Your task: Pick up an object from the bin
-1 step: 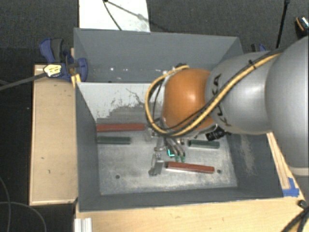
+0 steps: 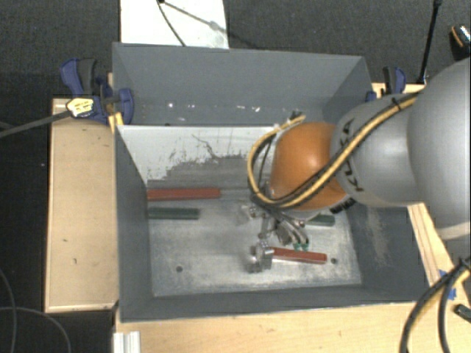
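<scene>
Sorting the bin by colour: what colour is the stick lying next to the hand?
The stick is red, best seen in the camera view.

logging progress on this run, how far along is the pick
Done: the approach. The gripper is low in the bin, at the left end of a short red stick near the front.
In hand: the grasp itself. The stick lies flat on the floor, and a firm hold cannot be made out.
Left: secure it and lift it out. The long red stick and dark green stick at the left lie untouched.
</scene>
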`<state>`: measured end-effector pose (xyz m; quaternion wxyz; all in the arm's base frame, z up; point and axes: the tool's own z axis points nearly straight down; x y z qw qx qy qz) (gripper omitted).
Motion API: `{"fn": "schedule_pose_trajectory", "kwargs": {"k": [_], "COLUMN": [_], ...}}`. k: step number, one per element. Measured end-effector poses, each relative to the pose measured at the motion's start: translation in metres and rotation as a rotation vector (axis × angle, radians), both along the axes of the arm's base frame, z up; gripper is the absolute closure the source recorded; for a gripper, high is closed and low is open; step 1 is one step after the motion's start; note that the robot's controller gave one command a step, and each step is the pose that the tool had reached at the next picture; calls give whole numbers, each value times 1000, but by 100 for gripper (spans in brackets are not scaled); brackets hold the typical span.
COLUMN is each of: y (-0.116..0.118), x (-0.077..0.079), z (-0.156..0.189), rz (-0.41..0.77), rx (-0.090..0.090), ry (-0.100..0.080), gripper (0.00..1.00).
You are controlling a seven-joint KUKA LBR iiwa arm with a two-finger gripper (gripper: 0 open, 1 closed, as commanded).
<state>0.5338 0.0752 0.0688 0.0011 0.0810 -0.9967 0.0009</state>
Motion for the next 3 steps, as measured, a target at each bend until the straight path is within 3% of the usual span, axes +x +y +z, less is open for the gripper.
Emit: {"fn": "schedule_pose_trajectory", "kwargs": {"k": [1, 2, 3], "y": [-76, -70, -79], "x": [3, 3, 0], "z": [2, 2, 133], "rz": [67, 69, 590], "rx": [-2, 3, 1], "ry": [-2, -1, -8], "gripper": [0, 100, 100]}}
